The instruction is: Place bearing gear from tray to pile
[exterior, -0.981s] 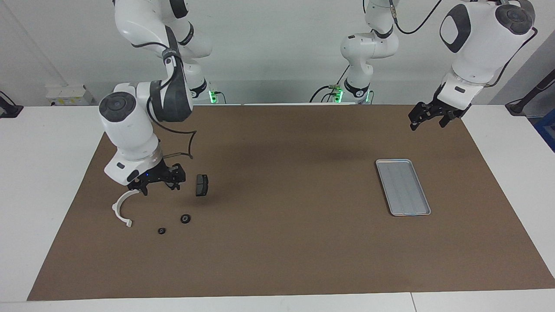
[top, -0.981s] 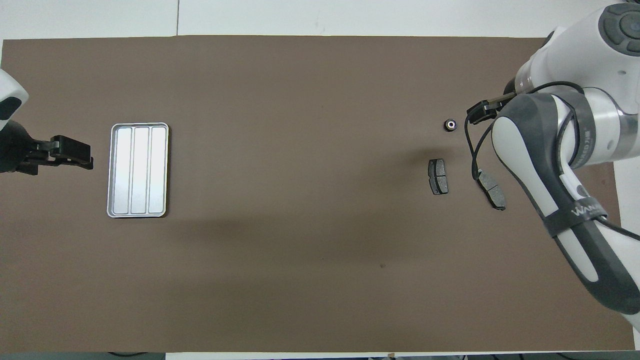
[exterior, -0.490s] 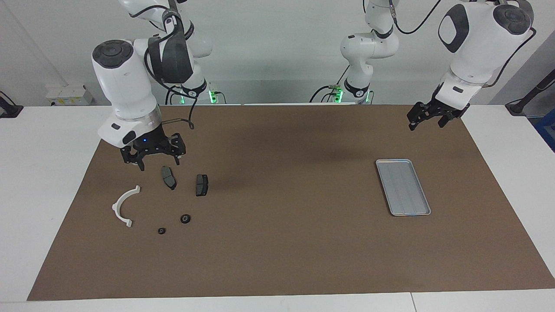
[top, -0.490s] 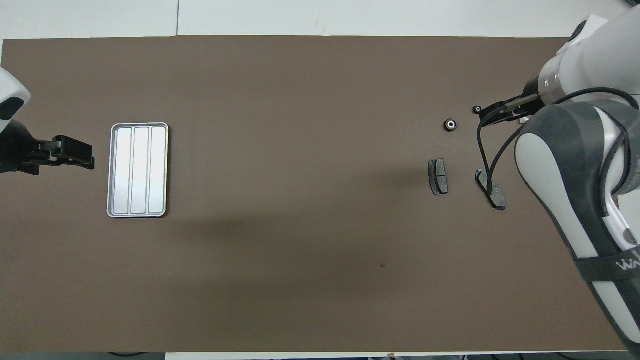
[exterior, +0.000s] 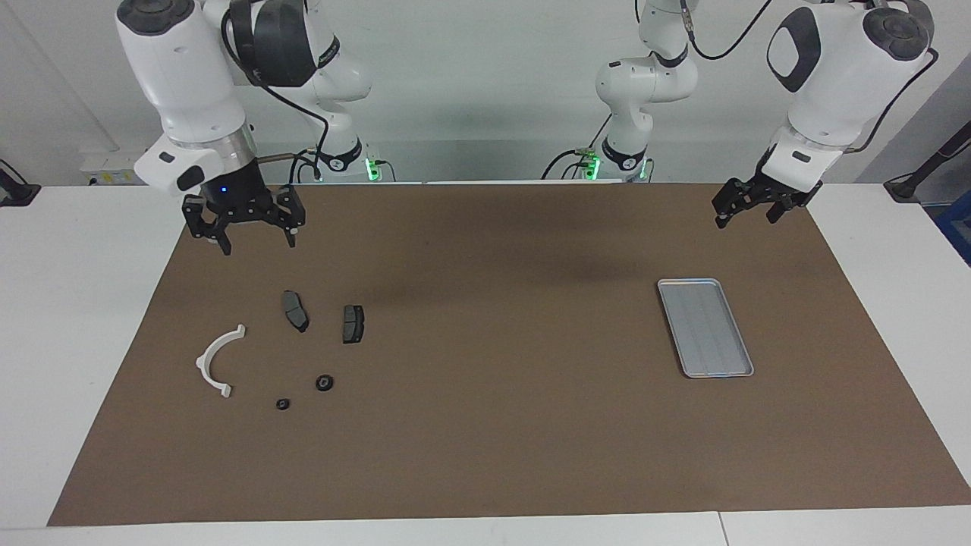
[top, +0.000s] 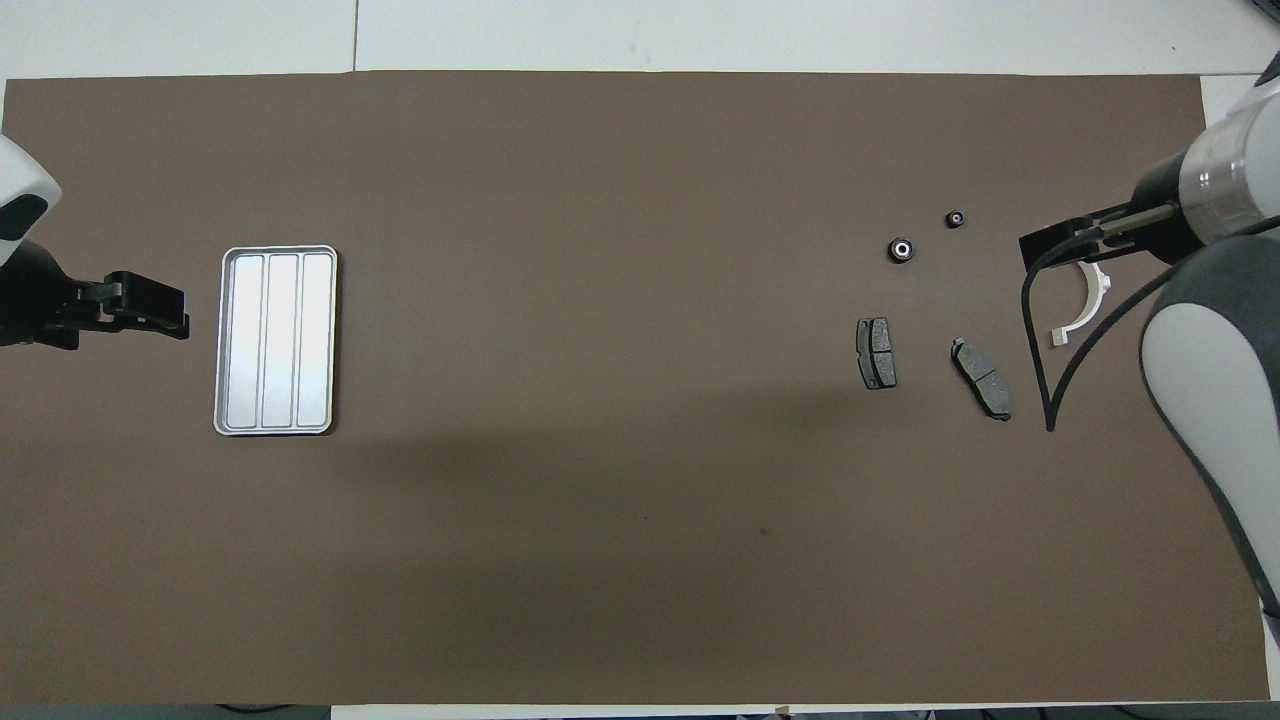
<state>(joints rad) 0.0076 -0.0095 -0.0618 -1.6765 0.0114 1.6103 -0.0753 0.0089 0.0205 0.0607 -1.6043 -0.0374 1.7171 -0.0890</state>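
Two small black bearing gears lie on the brown mat [exterior: 485, 455] at the right arm's end: the bigger gear [exterior: 325, 382], and the smaller gear [exterior: 282, 404] just beside it, slightly farther from the robots. Both sit in the pile with the white curved bracket [exterior: 215, 362] and two dark brake pads, one pad [exterior: 295, 311] and the other pad [exterior: 353, 324], both nearer the robots than the gears. None of the pieces touch each other. The tray [exterior: 705, 327] is at the left arm's end of the mat, well apart from the pile, with nothing in it.

Right gripper [exterior: 244, 231] hangs up in the air over the mat, at the pile's end, fingers spread wide, holding nothing. Left gripper [exterior: 747, 208] hangs in the air over the mat near the tray's end, jaws apart, holding nothing, waiting.
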